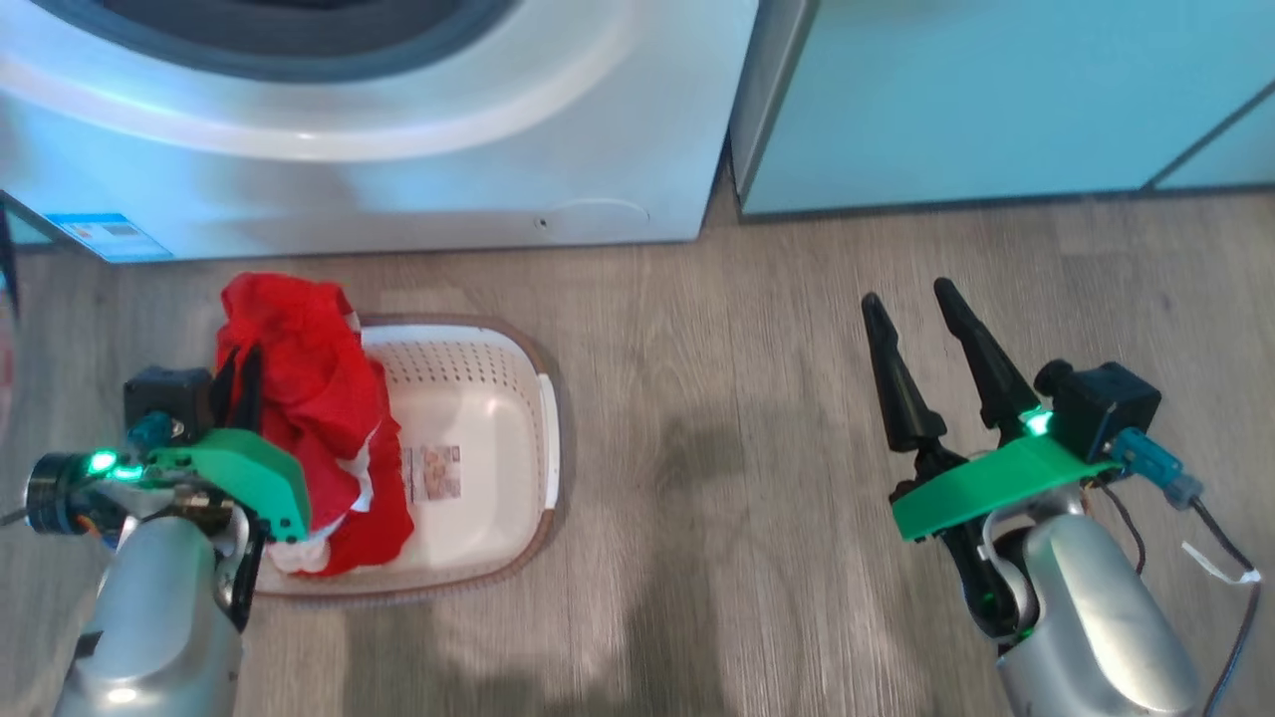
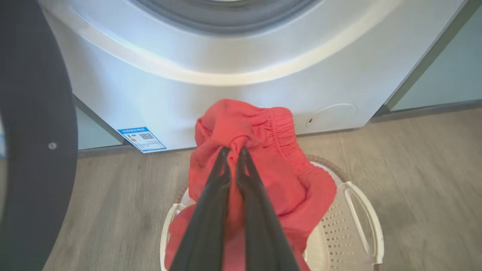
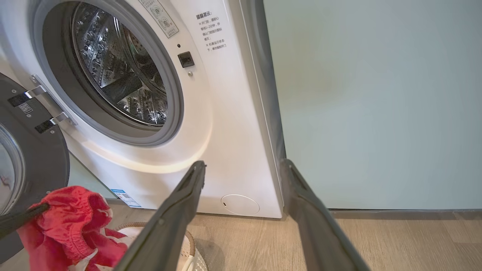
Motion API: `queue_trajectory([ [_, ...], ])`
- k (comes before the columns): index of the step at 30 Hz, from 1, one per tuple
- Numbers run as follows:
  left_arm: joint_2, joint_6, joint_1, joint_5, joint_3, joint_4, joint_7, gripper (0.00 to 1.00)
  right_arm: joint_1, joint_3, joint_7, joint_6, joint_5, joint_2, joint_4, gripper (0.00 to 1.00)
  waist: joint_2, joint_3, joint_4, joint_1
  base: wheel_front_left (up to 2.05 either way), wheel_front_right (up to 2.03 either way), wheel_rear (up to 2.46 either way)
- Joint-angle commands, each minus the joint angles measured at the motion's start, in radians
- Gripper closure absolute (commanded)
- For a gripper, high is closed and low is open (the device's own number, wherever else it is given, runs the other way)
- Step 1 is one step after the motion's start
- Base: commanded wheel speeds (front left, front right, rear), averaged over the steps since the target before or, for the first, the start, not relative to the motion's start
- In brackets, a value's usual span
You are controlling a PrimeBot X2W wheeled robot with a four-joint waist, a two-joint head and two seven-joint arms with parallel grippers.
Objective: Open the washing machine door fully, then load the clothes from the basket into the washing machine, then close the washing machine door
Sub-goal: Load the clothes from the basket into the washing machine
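The left gripper (image 2: 234,150) has its two dark fingers pressed together on a bunched fold near the top of the clothes (image 2: 290,180). The red fabric hangs from the fingertips and drapes around them, with its lower part lying in the basket (image 2: 364,226) directly beneath (the head view shows a strip of white along one edge of the garment). The basket sits on the wooden floor (image 1: 757,418) just in front of the washing machine (image 2: 211,94), and a paper label (image 1: 433,473) shows on its bare inside. Straight ahead of the held garment is the machine's white lower front, with a blue sticker (image 2: 142,139) and a round flap (image 2: 331,114) near the base. The grey rubber seal (image 3: 171,113) and steel drum (image 3: 120,75) lie higher up, uncovered. The washing machine door (image 2: 34,150) stands swung open on the left, its black rim near the raised fabric. The right gripper (image 1: 906,292) has its fingers spread apart and holds nothing. It hovers over bare floor well to the right of the basket, pointing toward the seam between the machine and the pale teal cabinet (image 1: 996,100).
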Motion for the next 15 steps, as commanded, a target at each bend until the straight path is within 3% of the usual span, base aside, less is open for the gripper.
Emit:
queue_trajectory([
  [1,0.017,0.002,0.007,-0.004,0.044,-0.080,-0.014,1.00,0.008,0.019,-0.009,0.000,-0.007,0.005,-0.021,0.00,-0.0001,-0.037,0.016,0.0001,0.00,0.00,0.00],
  [15,-0.099,-0.034,0.231,0.011,0.146,-0.469,-0.014,1.00,0.062,0.006,-0.009,0.000,-0.008,0.005,0.004,0.00,-0.0001,-0.181,0.038,0.0001,0.00,0.00,0.00],
])
